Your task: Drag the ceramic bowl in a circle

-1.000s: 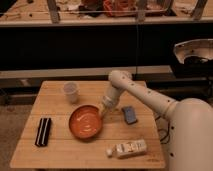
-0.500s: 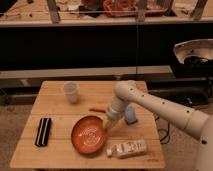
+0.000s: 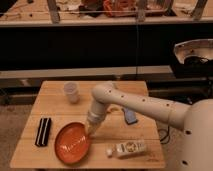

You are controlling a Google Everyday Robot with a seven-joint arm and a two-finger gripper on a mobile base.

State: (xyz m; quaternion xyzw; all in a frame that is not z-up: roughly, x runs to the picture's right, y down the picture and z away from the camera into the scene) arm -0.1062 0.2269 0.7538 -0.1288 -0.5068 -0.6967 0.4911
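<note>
The ceramic bowl [image 3: 71, 143] is a wide, shallow orange-red dish on the wooden table [image 3: 150, 132], near its front left. My gripper [image 3: 90, 131] points down at the bowl's right rim and touches it there. The white arm reaches in from the right, crossing the middle of the table.
A small translucent white cup [image 3: 71, 92] stands at the back left. A black rectangular object [image 3: 43, 131] lies left of the bowl. A white bottle [image 3: 127, 149] lies on its side right of the bowl. A blue object [image 3: 130, 116] lies behind the arm.
The bowl has slid from the table's middle toward the front left. My gripper moved with it, and the arm has swung left.
</note>
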